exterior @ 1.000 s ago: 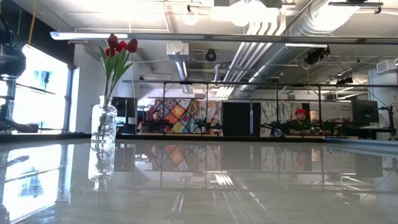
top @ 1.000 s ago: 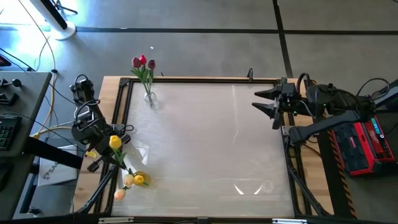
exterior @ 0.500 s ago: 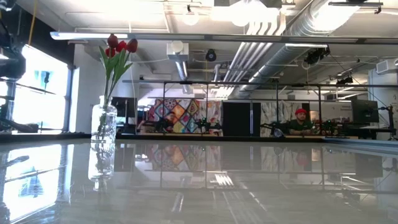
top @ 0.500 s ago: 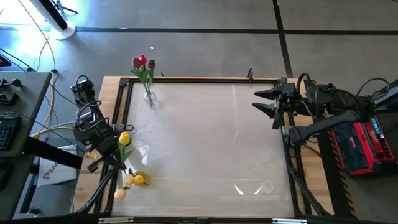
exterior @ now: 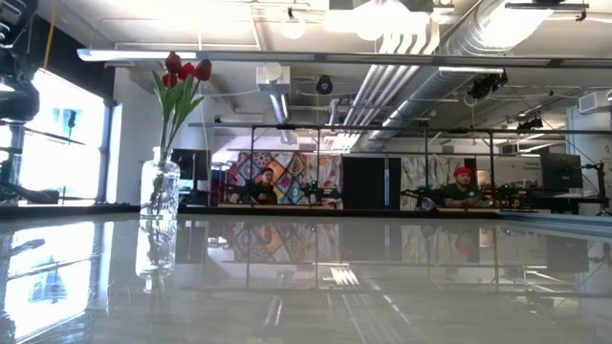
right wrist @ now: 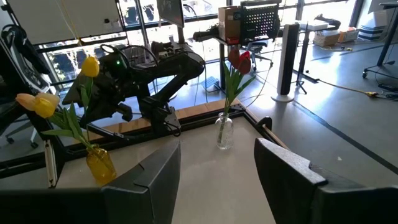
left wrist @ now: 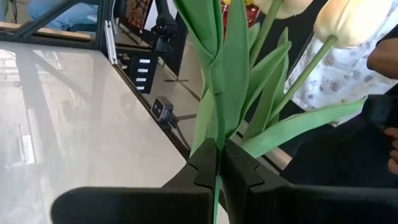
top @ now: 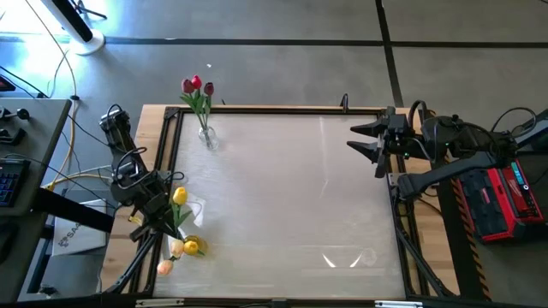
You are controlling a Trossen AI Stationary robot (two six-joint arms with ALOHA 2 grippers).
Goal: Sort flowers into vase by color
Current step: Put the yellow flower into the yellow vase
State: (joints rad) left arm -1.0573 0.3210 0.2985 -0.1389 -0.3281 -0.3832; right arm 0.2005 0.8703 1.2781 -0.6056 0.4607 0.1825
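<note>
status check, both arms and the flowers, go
Left end effector shut on yellow tulip, near yellow vase. Right end effector open, parked at table edge. Red tulips already in clear vase.

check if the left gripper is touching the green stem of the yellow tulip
Touching. The left wrist view shows the left gripper shut on the yellow tulip's thin green stem, the fingertips pinching it from both sides with no gap.

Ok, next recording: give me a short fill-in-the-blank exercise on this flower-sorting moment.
1. The left gripper is shut on the stem of a ____ tulip.
2. The clear vase at the table's far edge holds ____ tulips.
3. The right gripper waits with its jaws ____.
4. The other flowers stand in a ____ vase.

Missing words: yellow; red; open; yellow
</note>
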